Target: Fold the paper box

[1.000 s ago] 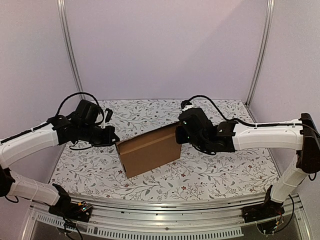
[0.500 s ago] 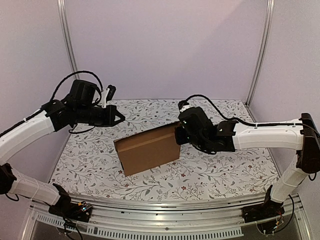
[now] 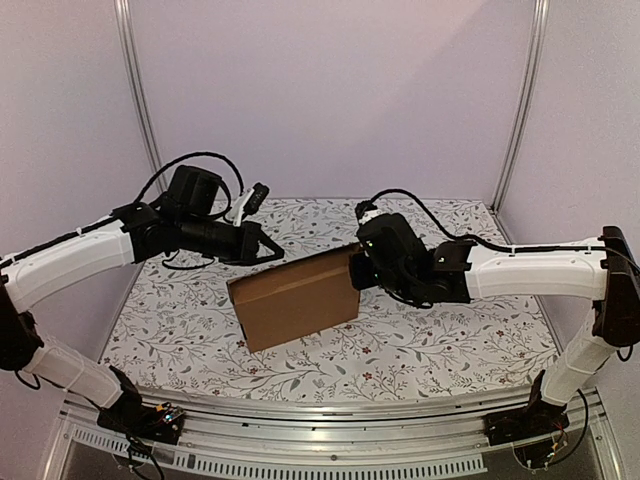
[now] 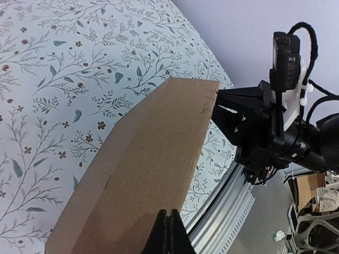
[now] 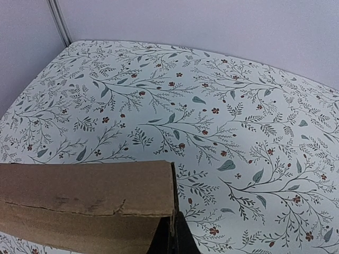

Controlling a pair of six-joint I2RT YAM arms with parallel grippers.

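**Table (image 3: 450,350), one.** Flat surface with a printed pattern of leaves and small flowers. It lies beneath both tools.

**Arms, two.** White segments with black joints and cabling.
- The left arm (image 3: 70,265) reaches inward from the left side.
- The right arm (image 3: 540,270) reaches inward from the right side.
- Their ends face each other across the middle of the table.

**Paper box (image 3: 295,305), one.**
- Plain brown cardboard, showing as a broad rectangular panel.
- A narrow strip is creased over along its upper edge.
- It stands tilted, the end at the right tool higher than the other.
- It spans the gap between the two tools, with most of its panel below both.
- The pictures do not show whether its lower edge rests on the table.

**Tools, two.** Black, two-fingered.
- **Right tool (image 3: 356,270):** It is clamped on the upper corner of the box's nearest end. In the right wrist view, the cardboard edge runs down into the pinched fingers (image 5: 177,239).
- **Left tool (image 3: 274,254):**
  - It sits just above the box's upper edge, towards the end far from the right tool.
  - Its fingers (image 4: 161,235) are pressed together, with nothing visible between them.
  - In the left wrist view they overlap the cardboard face, but contact cannot be confirmed.
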